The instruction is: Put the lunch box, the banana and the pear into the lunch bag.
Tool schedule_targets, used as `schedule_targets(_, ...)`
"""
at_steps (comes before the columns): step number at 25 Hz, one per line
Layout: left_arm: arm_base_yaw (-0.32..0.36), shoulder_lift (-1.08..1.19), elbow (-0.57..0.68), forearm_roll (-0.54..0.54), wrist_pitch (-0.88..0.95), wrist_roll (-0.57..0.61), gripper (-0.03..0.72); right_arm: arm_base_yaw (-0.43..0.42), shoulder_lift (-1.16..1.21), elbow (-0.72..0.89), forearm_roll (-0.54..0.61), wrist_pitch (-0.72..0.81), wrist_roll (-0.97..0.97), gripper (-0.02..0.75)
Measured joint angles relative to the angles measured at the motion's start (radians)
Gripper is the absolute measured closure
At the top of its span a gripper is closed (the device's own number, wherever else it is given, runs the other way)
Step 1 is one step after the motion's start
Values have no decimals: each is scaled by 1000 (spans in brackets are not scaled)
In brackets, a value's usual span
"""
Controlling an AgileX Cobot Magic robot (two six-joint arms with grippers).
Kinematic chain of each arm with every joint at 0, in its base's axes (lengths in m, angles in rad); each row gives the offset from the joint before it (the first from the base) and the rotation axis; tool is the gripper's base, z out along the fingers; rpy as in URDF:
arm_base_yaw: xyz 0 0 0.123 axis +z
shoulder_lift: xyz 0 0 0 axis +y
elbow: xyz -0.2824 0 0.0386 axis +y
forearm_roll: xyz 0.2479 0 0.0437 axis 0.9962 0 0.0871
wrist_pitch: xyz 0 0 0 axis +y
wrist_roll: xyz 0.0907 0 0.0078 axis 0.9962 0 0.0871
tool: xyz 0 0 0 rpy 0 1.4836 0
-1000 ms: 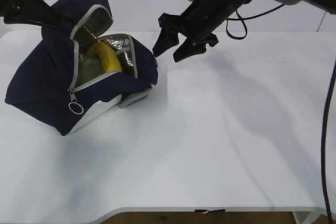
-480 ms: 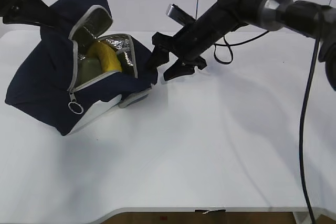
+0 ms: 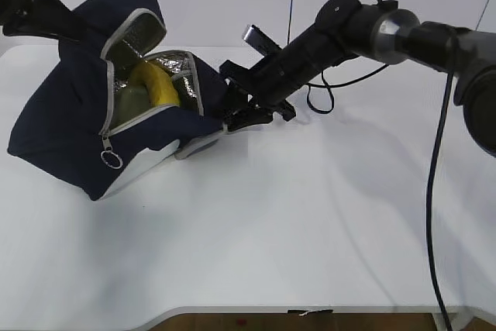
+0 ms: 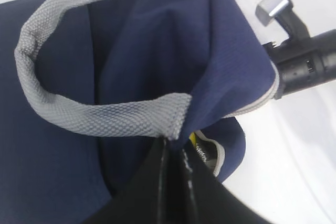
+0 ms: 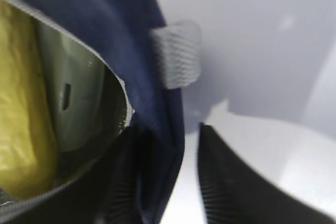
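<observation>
I see the navy fabric lunch bag gaping, yellow curved banana atop pale-green lidded lunch box inside; left gripper pinches its fabric beside the grey handle, right gripper fingers straddle its rim.

Exterior: high slant over table. Wrist views: very close, right somewhat blurred; all share lunch bag.

Claw astride lunch bag wall

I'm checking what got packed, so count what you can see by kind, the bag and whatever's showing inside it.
Lunch bag: 1
Lunch box, sage-green lid showing inside: 1
Banana, inside, on the lunch box: 1
Pear: 0 visible; may be hidden in the bag
Total: 3
</observation>
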Motion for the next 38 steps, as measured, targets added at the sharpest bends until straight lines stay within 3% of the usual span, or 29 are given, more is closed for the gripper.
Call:
schedule_targets(5, 0, 0, 0, 0, 0, 0, 693, 2, 20, -2, 11, 26, 4, 650)
schedule_targets(7, 0, 0, 0, 0, 0, 0, 693, 2, 20, -18, 3, 42, 4, 715)
schedule_targets(17, -14, 0, 0, -42, 48, 0, 693, 17, 16, -312, -233, 144, 116, 729)
schedule_targets(23, -47, 0, 0, -118, 75, 0, 693, 58, -89, -352, -428, 157, 169, 729)
schedule_targets(28, -51, 0, 1, -213, 99, 0, 693, 138, -234, -233, -688, 163, 175, 729)
schedule_targets(32, -68, 0, 1, -237, 110, 0, 693, 156, -346, -87, -746, 171, 175, 729)
schedule_targets(38, -211, 33, 1, -268, 47, 9, 693, 156, -497, 102, -919, 173, 175, 729)
